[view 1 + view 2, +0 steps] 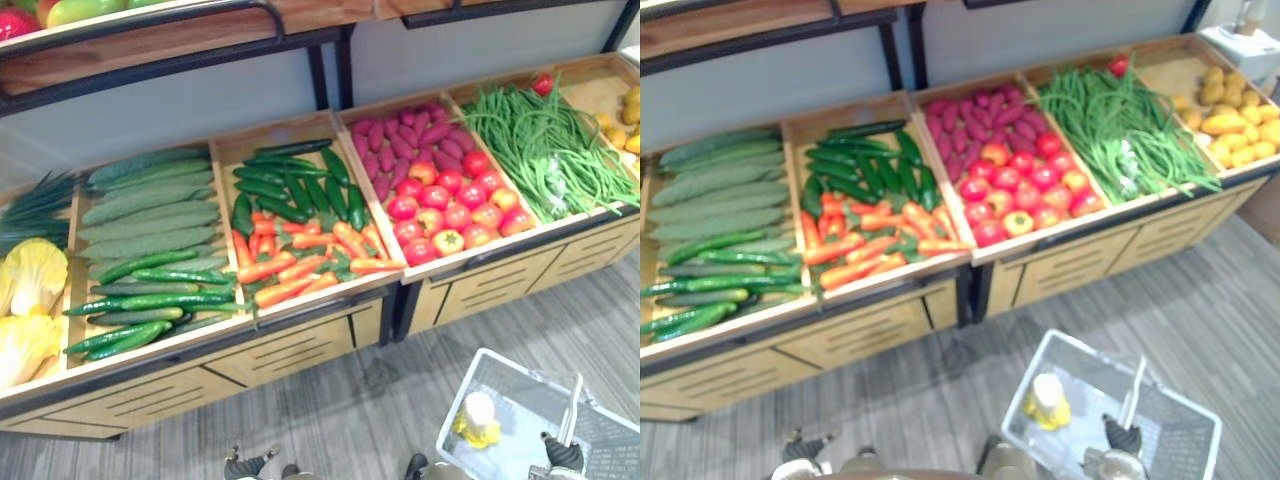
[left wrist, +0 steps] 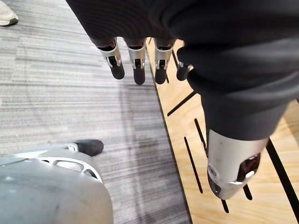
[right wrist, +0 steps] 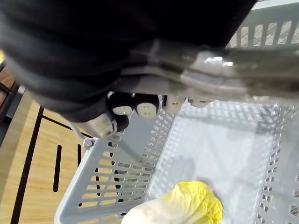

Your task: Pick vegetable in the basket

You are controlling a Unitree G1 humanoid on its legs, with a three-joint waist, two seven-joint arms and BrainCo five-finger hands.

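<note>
One cabbage in basket; right hand apparently grips its handle, left hand hangs straight-fingered at stand's edge.

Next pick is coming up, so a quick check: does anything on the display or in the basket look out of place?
One thing: a lone red tomato lies at the far end of the green beans, apart from the tomatoes heaped in the neighbouring bin. The basket holds one yellow cabbage; nothing looks spilled.
</note>
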